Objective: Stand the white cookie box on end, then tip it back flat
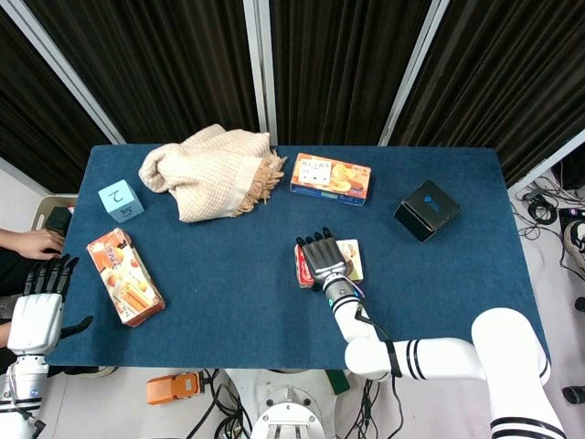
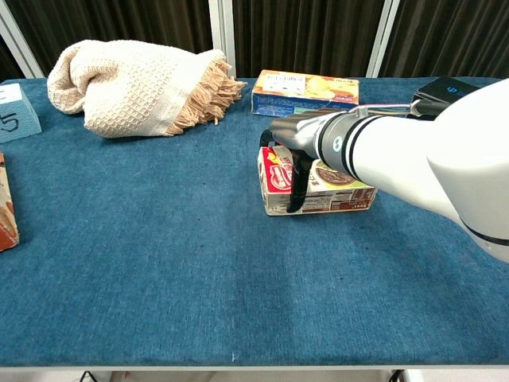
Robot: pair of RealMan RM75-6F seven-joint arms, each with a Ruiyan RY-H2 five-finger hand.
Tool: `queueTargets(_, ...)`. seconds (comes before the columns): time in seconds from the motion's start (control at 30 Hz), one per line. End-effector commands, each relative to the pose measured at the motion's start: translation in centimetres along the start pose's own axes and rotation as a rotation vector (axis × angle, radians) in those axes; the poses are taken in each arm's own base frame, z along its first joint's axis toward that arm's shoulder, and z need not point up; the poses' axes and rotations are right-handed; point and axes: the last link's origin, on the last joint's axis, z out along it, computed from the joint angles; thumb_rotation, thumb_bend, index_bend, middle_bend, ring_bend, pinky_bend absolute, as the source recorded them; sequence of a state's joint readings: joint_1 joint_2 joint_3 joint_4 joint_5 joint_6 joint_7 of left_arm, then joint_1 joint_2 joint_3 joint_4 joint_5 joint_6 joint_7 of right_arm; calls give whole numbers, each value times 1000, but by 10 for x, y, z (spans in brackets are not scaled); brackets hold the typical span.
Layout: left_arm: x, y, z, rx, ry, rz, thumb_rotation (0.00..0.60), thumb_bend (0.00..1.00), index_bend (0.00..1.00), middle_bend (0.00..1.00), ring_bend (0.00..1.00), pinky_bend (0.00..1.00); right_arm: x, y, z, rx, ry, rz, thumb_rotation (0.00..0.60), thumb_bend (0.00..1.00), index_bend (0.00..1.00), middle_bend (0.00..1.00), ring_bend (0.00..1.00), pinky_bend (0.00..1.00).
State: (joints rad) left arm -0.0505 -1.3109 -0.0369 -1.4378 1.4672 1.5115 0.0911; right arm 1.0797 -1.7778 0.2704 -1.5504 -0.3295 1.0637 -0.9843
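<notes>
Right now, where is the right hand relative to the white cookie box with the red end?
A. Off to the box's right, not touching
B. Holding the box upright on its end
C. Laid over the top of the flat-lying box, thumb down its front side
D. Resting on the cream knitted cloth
C: the right hand lies over the white cookie box, which is flat on the blue table, thumb hanging down its front face.

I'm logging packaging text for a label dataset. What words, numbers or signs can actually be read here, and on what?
"5": on the light blue cube at the table's left edge, chest view; in the head view the mark is unclear.
White cookie box under the right hand: print too small to read.
Blue-and-orange snack box: blurred.
Orange snack box: blurred.
Black box: pale logo, unreadable.
</notes>
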Motion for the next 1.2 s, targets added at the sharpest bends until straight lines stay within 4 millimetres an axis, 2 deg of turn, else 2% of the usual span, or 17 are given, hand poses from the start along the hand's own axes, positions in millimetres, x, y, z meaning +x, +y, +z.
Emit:
queueTargets(0.03,0,0,0,-3,0,-3,600,0,71,56,0,0,8,10,-4,8,52,136,600,179,372,422,368,319)
queueTargets(0.1,0,0,1,-5,1,-3,600,0,71,56,0,0,14,19,-10,20,82,217,600,180,389,432,377,331)
queueTargets(0.33,1,2,2,-11,6,-7,600,0,71,56,0,0,31,70,-42,99,211,553,600,180,396,440,386,349)
queueTargets(0.47,-1,3,2,-15,2,-10,600,0,71,56,0,0,23,93,-51,160,258,745,600,180,397,445,386,350)
queueTargets(0.6,-3,6,4,-19,-7,-11,600,0,71,56,0,0,3,108,-44,242,305,909,600,179,391,448,386,349)
queueTargets(0.9,-1,8,5,-20,-4,-6,600,0,71,56,0,0,-32,108,-25,390,367,1109,600,180,377,447,354,336)
queueTargets(1.2,-1,8,5,-18,-8,-9,600,0,71,56,0,0,-51,105,-12,444,410,1202,600,180,369,447,336,319)
